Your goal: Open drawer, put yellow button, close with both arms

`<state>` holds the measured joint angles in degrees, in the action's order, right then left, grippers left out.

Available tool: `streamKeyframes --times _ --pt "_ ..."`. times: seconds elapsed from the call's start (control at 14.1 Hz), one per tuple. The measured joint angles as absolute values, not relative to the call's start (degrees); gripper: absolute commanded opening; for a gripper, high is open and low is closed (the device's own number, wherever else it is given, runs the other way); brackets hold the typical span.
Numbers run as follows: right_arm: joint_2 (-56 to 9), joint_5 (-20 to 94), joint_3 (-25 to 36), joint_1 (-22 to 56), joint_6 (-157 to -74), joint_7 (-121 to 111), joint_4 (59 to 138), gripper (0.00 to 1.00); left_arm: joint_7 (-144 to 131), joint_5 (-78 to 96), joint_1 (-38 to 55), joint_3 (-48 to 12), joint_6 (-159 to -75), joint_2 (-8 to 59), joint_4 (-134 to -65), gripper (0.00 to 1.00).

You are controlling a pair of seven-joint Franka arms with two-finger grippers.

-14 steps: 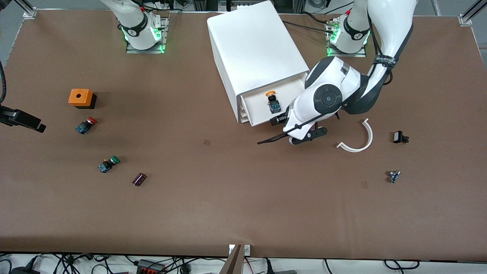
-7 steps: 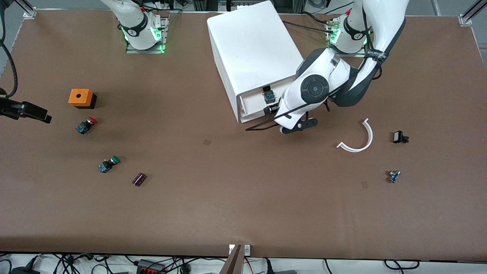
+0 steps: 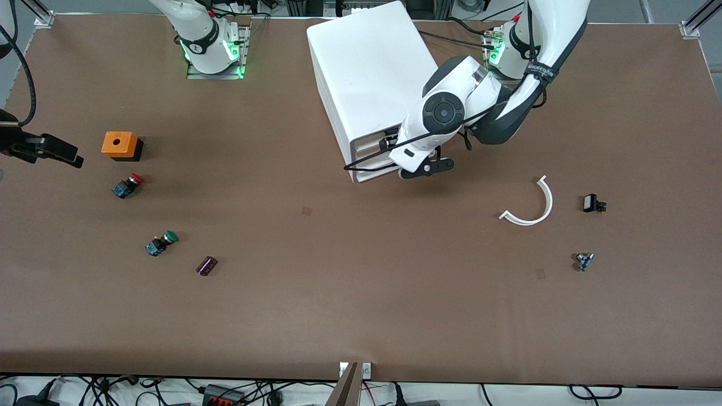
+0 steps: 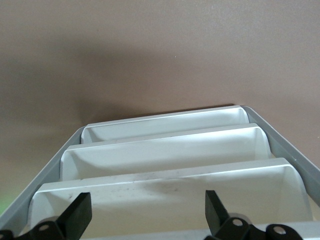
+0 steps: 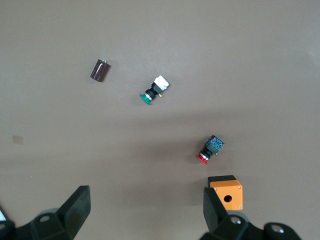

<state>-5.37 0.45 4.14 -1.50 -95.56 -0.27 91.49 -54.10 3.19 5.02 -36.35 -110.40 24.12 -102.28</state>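
The white cabinet (image 3: 372, 67) stands between the two arm bases. Its top drawer (image 3: 368, 151) sticks out only a little. My left gripper (image 3: 389, 144) is pressed against the drawer fronts, open, with nothing held. In the left wrist view the left gripper (image 4: 146, 217) hangs just above the stacked white fronts of the lower drawers (image 4: 165, 150). The yellow button is hidden. My right gripper (image 3: 62, 155) hovers open and empty over the right arm's end of the table, beside the orange box (image 3: 119, 145). The right gripper (image 5: 146, 212) looks down on the orange box, the two buttons and the brown cylinder.
Near the orange box (image 5: 226, 192) lie a red button (image 3: 127, 185), a green button (image 3: 161, 242) and a brown cylinder (image 3: 206, 265). Toward the left arm's end lie a white curved strip (image 3: 533, 206), a small black part (image 3: 592, 203) and a small blue part (image 3: 584, 261).
My left arm has pushed the top drawer in toward the cabinet, and the yellow button has gone out of sight. The right gripper has drifted toward the orange box.
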Motion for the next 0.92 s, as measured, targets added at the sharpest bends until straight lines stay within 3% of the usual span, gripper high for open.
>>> streamKeyframes --times 0.5,0.92 --pt "-5.39 0.03 3.75 -1.45 -95.74 -0.32 91.62 1.0 -48.01 -0.03 -2.45 -36.31 -110.23 22.98 -98.4 1.0" --pt "-5.38 -0.5 3.75 -1.46 -95.74 -0.33 91.65 1.0 -27.76 -7.83 -14.8 -36.12 -98.41 21.72 -89.12 1.0"
